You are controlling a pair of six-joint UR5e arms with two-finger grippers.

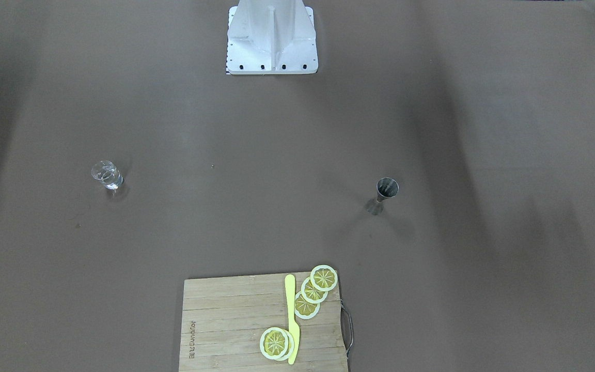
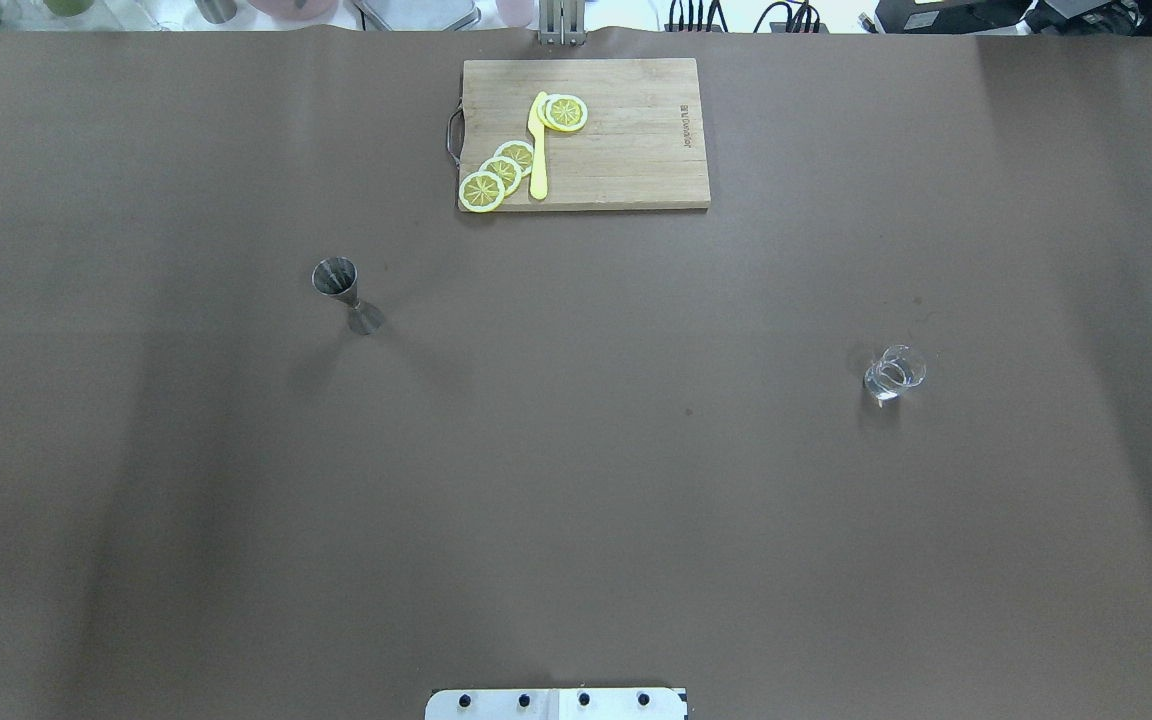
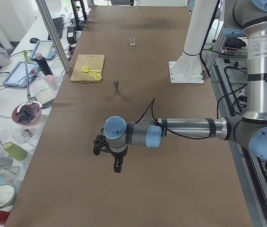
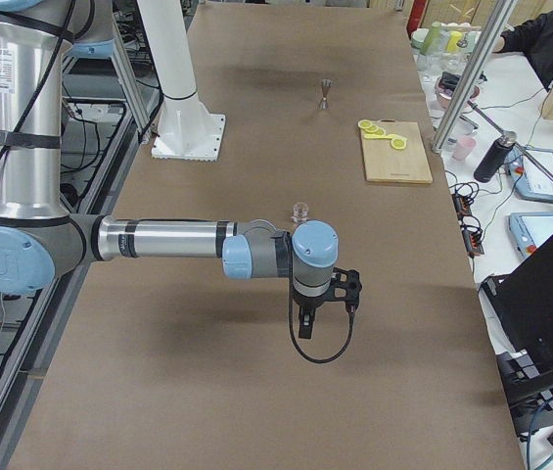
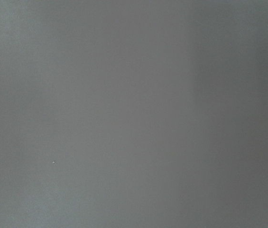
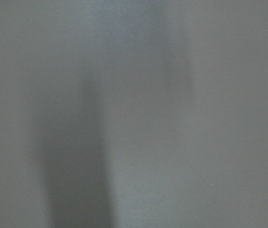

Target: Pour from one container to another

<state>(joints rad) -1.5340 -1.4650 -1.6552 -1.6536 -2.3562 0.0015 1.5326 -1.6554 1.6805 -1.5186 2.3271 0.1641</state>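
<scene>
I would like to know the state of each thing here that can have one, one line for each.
jigger: upright, free on the table.
glass: upright, free; contents unclear.
knife: flat on the cutting board.
lemon slices: flat on the board, overlapping.
left tool: above bare table; open or shut unclear.
right tool: above bare table; open or shut unclear.

one jigger (image 1: 384,194), one glass (image 1: 106,174), one board (image 1: 225,320), one knife (image 1: 292,320), five lemon slices (image 1: 313,290).

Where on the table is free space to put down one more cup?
The wide brown stretch between the metal jigger and the clear glass is bare, down to the robot base. The cutting board is crowded on its handle side with lemon slices and a yellow knife.
</scene>
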